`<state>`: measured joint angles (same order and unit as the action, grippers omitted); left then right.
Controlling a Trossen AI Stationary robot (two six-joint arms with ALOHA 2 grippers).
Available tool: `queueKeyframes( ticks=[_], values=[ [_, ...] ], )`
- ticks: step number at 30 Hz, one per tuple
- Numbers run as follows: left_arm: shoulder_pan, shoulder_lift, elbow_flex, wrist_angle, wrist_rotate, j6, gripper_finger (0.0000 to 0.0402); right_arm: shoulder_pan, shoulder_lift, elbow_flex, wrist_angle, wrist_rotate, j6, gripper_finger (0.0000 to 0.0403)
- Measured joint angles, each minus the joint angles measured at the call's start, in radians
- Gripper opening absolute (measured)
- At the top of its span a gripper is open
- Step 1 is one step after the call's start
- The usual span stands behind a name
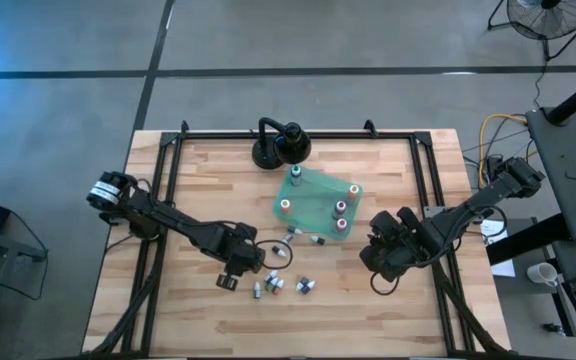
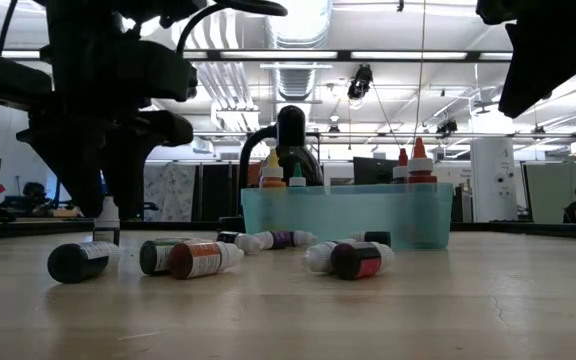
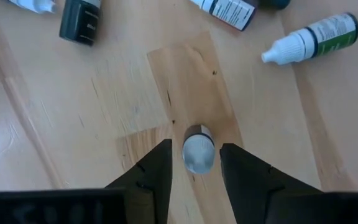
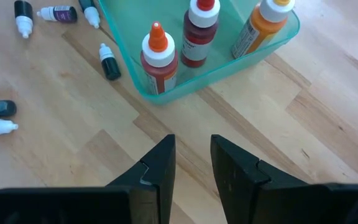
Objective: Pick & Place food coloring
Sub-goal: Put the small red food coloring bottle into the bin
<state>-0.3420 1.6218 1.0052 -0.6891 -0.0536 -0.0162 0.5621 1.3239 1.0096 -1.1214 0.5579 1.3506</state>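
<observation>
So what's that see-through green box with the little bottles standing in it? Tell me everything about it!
The green tray looks like thin, see-through teal plastic, shallow, with low walls and rounded corners. It sits flat on the wooden table, turned a bit crooked, just in front of a black stand. Five small food coloring bottles stand upright inside, with red and orange among them. More bottles lie on the table beside it. Neither gripper touches it.

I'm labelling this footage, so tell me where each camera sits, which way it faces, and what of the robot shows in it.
High: overhead, straight down on the table; both arms.
Low: at tabletop height, level across lying bottles to the green tray; arms hang in from above.
Left wrist: down past the left gripper, fingers either side of an upright bottle.
Right wrist: past the right gripper, nothing between its fingers, toward the tray.
Shared: tray in high, low, right wrist.
</observation>
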Motion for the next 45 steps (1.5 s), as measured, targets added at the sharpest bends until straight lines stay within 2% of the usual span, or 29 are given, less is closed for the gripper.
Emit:
queueKeyframes(
  ticks=[18, 27, 32, 39, 45],
  values=[
    [0.001, 0.000, -0.013, 0.027, -0.018, -0.005, 0.0107, 0.000, 0.000, 0.000, 0.000, 0.001, 0.008, 0.0093],
    [0.002, 0.000, -0.016, 0.027, -0.018, -0.006, 0.0055, 0.000, 0.000, 0.000, 0.001, 0.001, 0.011, 0.0093],
    [0.002, -0.001, -0.010, 0.019, -0.019, -0.021, 0.0047, 0.000, 0.000, 0.000, 0.001, 0.001, 0.011, 0.0093],
    [0.090, -0.004, 0.088, -0.092, -0.018, -0.129, 0.0044, 0.000, 0.000, 0.000, 0.002, 0.001, 0.012, 0.0093],
    [0.242, -0.006, 0.302, -0.289, -0.019, -0.136, 0.0035, 0.000, 0.000, 0.000, 0.002, -0.003, 0.039, 0.0093]
  ],
)
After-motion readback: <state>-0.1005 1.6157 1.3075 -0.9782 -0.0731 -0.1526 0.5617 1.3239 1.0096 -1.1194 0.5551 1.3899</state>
